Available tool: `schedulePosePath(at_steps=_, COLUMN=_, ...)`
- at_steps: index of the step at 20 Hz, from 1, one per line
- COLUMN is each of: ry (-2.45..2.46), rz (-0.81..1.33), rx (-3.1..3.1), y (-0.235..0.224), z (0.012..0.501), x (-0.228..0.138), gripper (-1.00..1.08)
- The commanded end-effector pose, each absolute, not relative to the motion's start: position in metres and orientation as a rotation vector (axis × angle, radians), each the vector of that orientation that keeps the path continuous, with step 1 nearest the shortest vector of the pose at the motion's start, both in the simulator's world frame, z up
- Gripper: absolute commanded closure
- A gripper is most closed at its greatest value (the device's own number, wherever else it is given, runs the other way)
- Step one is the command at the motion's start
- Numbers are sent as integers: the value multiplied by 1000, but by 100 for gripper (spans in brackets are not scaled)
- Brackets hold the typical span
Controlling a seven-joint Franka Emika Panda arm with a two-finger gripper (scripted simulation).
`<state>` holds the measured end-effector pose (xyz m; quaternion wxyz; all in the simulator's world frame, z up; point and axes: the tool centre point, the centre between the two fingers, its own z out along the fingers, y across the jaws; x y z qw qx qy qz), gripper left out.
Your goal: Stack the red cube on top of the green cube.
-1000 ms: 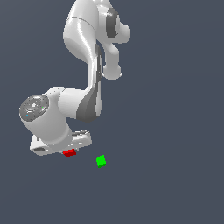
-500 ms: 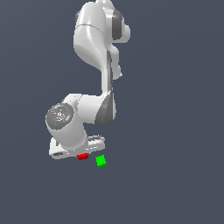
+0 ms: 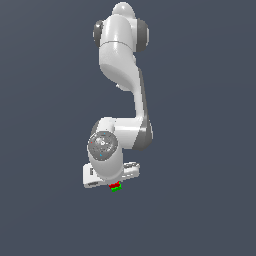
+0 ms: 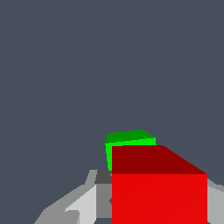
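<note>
Two cubes meet under the arm: the gripper (image 3: 114, 184) pinches the red cube (image 4: 159, 186) between its fingers (image 4: 83, 205), holding it directly over the green cube (image 4: 127, 142), with bare grey floor (image 3: 200, 210) open on every side.

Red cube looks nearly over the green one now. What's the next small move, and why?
Probably a short, slow descent before any release. The gripper holds the red cube between its fingers, and in the exterior view it sits right over the green cube. Whether the two touch yet, I cannot tell.
</note>
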<state>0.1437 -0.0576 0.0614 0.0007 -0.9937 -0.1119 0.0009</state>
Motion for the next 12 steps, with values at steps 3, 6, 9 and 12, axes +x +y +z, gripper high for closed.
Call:
schedulePosePath(at_steps=3, ry=-348, rz=0, rx=-3122, y=-53, z=60, x=146, gripper=-92)
schedulePosePath(at_steps=6, ry=-348, rz=0, rx=-3122, y=-53, z=60, x=146, gripper=-92)
schedulePosePath(at_steps=9, ry=-348, rz=0, rx=-3122, y=-53, z=60, x=146, gripper=-92)
schedulePosePath(at_steps=12, ry=-348, rz=0, rx=-3122, y=-53, z=60, x=146, gripper=-92)
